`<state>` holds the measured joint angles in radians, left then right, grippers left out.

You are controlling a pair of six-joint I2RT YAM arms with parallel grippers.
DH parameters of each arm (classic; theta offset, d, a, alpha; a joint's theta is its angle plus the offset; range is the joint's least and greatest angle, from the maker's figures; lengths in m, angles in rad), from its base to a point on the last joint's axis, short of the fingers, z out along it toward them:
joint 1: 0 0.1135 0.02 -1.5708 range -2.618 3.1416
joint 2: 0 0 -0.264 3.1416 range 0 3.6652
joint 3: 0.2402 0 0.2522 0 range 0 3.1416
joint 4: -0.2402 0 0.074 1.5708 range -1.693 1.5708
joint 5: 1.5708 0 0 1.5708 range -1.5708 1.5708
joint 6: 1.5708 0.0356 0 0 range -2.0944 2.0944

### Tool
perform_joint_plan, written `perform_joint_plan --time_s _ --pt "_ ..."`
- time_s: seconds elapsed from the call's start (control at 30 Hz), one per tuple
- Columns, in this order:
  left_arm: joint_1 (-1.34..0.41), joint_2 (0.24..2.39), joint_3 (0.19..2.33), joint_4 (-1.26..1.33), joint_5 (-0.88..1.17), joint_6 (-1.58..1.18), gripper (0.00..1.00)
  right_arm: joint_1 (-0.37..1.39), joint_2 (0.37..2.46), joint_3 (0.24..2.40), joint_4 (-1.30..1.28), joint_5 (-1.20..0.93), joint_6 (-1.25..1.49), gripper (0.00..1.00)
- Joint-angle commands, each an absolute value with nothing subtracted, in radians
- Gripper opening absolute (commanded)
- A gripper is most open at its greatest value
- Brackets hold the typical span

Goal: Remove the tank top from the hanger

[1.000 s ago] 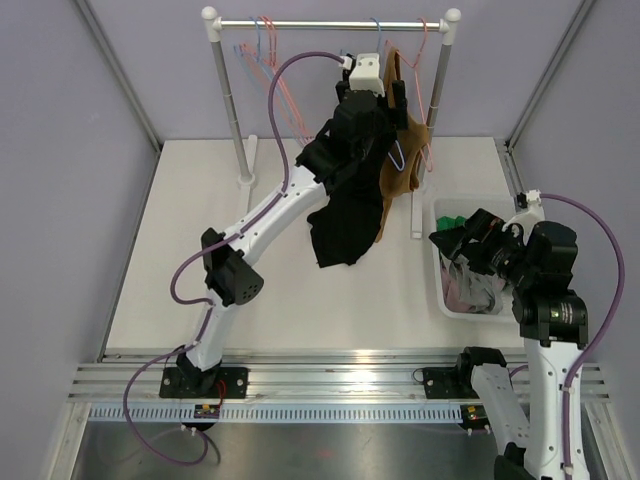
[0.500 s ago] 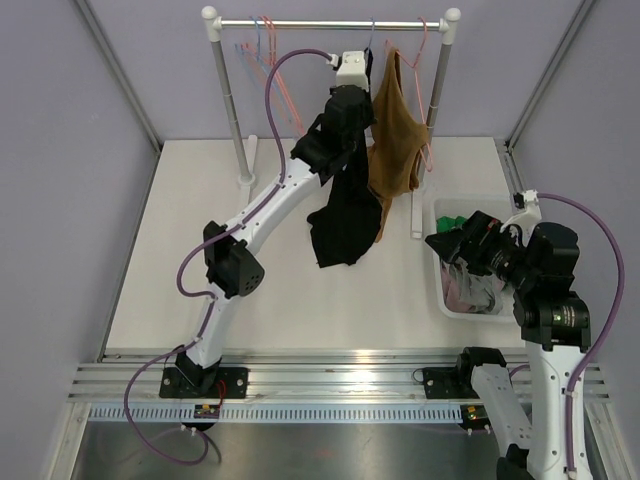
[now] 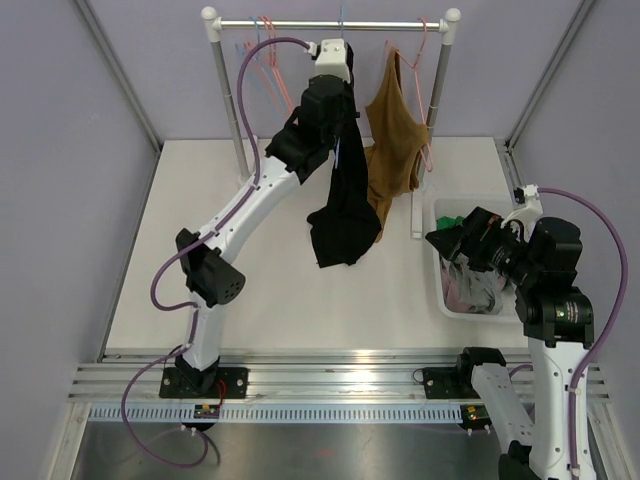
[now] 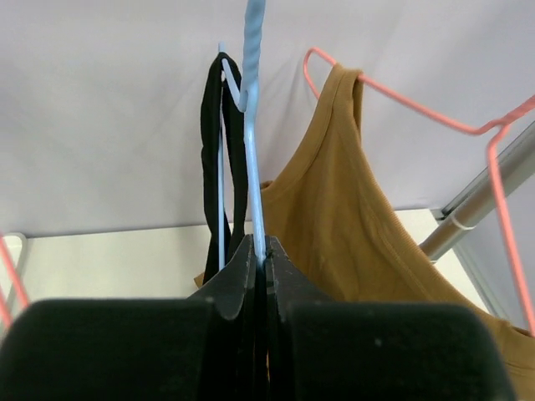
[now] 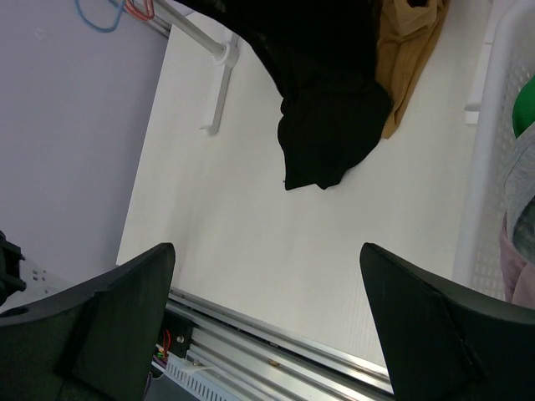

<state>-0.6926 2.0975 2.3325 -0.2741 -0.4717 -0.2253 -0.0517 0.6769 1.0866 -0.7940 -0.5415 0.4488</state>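
Now: L gripper clamping blue hanger, black top hanging off it

Up close, the L gripper (image 4: 261, 251) is pinching fully closed on the thin wire of the blue hanger (image 4: 251, 125), w/ the wire sitting between the two jaws. The black tank top (image 3: 342, 220) is hanging from that hanger. Its strap is looping over the hanger's far arm, behind the gripped wire, and its body is drooping down over the table (image 3: 280, 290) w/ the lower hem crumpling.

Just beside it, to the R, a brown tank top (image 3: 392, 140) is hanging on a pink hanger (image 4: 418, 104); in the top view the two garments are meeting along one edge. Both hangers are hooking over the rack's top rail (image 3: 300, 23), and a few bare hangers (image 3: 268, 60) are dangling nr the rail's L end.

Well apart, the R gripper (image 5: 266, 247) is holding its jaws wide open w/ nothing between them, hovering at the white bin (image 3: 440, 300) of clothes on the table's R side.
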Motion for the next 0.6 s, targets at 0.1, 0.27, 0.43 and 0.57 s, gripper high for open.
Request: perform_joint_plan --time_s 0.1,0.27,0.43,0.57 --pt "-0.687 1.853 2.28 -0.244 -0.411 -0.202 0.0 -0.031 0.71 1.158 -0.801 -0.56 0.394 0.99" --pt "-0.686 1.737 2.188 -0.336 -0.328 -0.235 0.0 0.052 0.755 1.267 -0.862 -0.494 0.336 1.0" --pt "-0.687 1.623 2.096 -0.457 -0.197 -0.271 0.0 0.072 0.824 1.33 -0.859 -0.544 0.321 0.99" --pt "-0.687 1.441 1.897 -0.471 -0.091 -0.307 0.0 0.072 0.845 1.299 -0.723 -0.725 0.396 1.0"
